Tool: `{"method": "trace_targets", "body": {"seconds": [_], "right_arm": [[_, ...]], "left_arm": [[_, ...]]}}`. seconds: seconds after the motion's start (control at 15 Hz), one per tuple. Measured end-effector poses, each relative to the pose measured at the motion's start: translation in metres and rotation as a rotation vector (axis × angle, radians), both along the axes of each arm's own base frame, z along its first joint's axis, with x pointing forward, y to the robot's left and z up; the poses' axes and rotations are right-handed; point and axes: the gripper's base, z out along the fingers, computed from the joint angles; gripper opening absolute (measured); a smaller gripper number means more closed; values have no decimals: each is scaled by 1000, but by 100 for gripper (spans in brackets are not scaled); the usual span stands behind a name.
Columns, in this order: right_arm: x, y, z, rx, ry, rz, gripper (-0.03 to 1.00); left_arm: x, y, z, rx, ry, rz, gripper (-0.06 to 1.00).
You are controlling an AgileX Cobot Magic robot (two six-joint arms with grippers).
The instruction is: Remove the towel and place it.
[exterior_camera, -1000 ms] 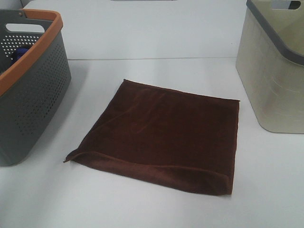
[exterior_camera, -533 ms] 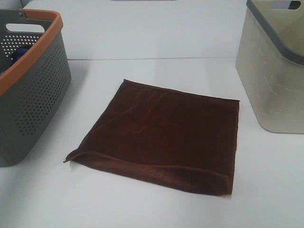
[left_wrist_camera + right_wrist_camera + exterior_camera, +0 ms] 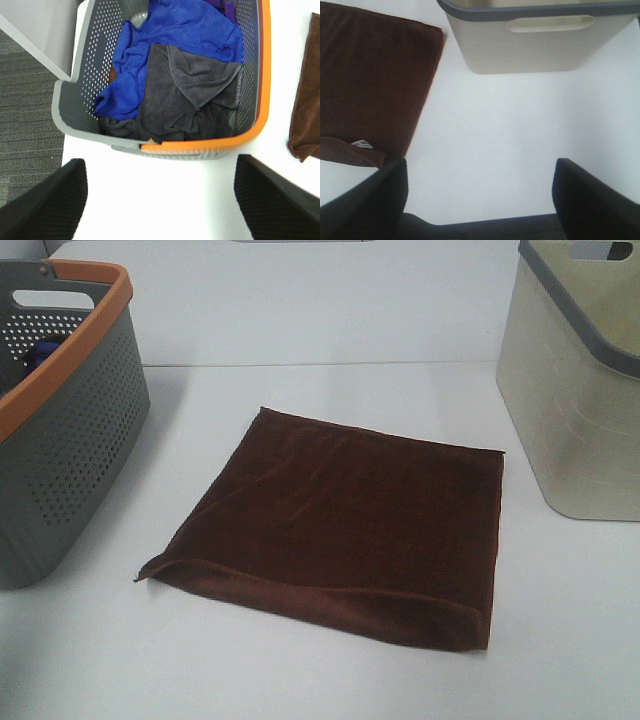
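A dark brown towel (image 3: 345, 525) lies folded flat in the middle of the white table; its edge shows in the left wrist view (image 3: 306, 105) and it shows in the right wrist view (image 3: 367, 85). My left gripper (image 3: 160, 205) is open and empty, above the table beside a grey basket with an orange rim (image 3: 265, 75) that holds blue and grey towels (image 3: 185, 75). My right gripper (image 3: 479, 202) is open and empty, over bare table between the brown towel and a beige bin (image 3: 540, 50). Neither gripper shows in the exterior high view.
The grey basket (image 3: 70, 430) stands at the table's left, the beige bin with a grey rim (image 3: 575, 390) at the right. A white label (image 3: 362, 144) sits at the brown towel's corner. Carpeted floor (image 3: 25, 110) lies past the table's edge.
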Motion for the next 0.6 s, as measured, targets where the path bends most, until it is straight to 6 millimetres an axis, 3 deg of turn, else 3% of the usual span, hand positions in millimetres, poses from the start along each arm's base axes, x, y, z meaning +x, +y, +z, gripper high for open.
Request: {"method": "trace_targets", "body": {"seconds": [0.27, 0.6], "right_arm": [[-80, -12, -33, -36, -165, -21, 78], [-130, -17, -72, -96, -332, 25, 78]], "left_arm": [[-70, 3, -36, 27, -88, -3, 76], [-128, 4, -77, 55, -207, -25, 76]]}}
